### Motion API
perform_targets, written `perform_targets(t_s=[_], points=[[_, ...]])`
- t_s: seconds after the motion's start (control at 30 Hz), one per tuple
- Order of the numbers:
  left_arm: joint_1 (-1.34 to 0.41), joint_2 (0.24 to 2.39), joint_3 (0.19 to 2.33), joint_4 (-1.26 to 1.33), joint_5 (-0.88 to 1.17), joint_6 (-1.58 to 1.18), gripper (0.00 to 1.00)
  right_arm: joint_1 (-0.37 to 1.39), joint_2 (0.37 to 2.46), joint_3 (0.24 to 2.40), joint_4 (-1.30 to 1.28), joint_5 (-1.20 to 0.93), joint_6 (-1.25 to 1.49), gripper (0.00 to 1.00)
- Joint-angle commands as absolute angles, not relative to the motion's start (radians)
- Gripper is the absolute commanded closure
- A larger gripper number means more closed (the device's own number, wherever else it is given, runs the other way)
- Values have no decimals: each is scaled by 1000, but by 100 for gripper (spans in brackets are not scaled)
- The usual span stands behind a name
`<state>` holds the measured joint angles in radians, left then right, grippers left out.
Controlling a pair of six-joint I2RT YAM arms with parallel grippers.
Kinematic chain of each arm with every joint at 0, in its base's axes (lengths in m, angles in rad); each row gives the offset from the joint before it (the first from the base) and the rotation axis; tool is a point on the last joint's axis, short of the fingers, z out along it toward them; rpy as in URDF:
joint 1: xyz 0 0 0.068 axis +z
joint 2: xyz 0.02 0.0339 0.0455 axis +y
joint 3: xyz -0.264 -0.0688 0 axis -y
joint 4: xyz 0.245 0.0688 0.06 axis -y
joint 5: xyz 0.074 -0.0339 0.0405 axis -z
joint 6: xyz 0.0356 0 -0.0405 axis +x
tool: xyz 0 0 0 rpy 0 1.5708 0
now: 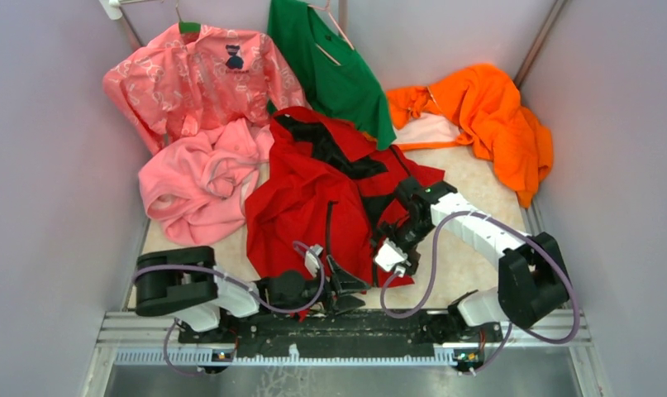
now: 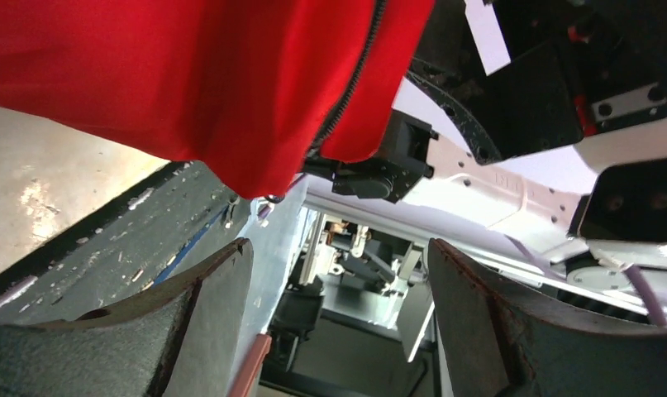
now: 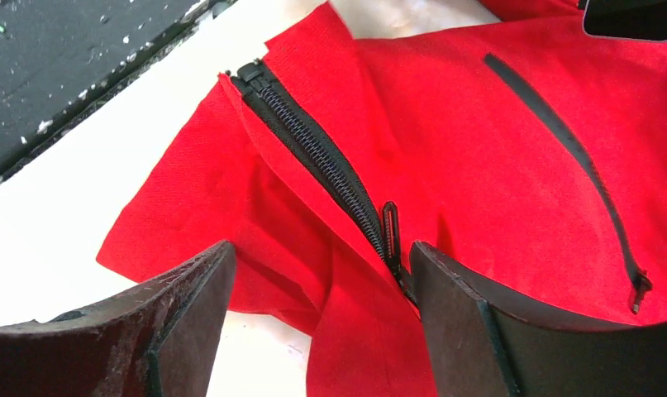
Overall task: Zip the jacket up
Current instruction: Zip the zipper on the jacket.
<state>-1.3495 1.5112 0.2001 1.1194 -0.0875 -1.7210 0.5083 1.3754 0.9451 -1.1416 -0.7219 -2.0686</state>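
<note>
Both spread, empty: left gripper (image 2: pixel 338 248) below jacket (image 1: pixel 297 198) hem; right gripper (image 3: pixel 321 252) nearer zipper pull (image 3: pixel 390 227), zipper (image 3: pixel 313 149) running near-to-far.

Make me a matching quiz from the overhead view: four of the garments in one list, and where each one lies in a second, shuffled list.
Things:
1. red jacket
2. green top
3. orange garment
4. pink fleece

Places:
A. heaped at the far right
B. in the centre, dark zipper showing
C. hanging on a hanger at the back
D. bunched up left of centre

Pairs: 1-B, 2-C, 3-A, 4-D
</note>
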Motion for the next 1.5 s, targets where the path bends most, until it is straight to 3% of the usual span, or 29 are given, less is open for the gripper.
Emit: perform_targets(t_s=[0.0, 0.1, 0.4, 0.47, 0.87, 1.4, 1.47], points=[[-1383, 1627, 215, 1316, -199, -1854, 18, 533, 1372, 910, -1013, -667, -2208, 27], [-1396, 1732, 228, 1388, -251, -1904, 21, 540, 1377, 906, -937, -663, -2135, 35], [-1401, 2079, 289, 1792, -375, -1935, 30, 540, 1324, 905, -927, -711, -1989, 93], [-1402, 2069, 289, 1791, -397, -1900, 30, 540, 1302, 902, -935, -731, -1946, 98], [-1399, 1930, 233, 1793, -622, -1679, 31, 532, 1222, 918, -957, -827, -1649, 100], [-1390, 1760, 185, 1784, -585, -1407, 34, 535, 1013, 718, -751, -792, -1251, 100], [-1390, 1758, 185, 1780, -582, -1391, 38, 542, 976, 688, -732, -789, -1237, 100]])
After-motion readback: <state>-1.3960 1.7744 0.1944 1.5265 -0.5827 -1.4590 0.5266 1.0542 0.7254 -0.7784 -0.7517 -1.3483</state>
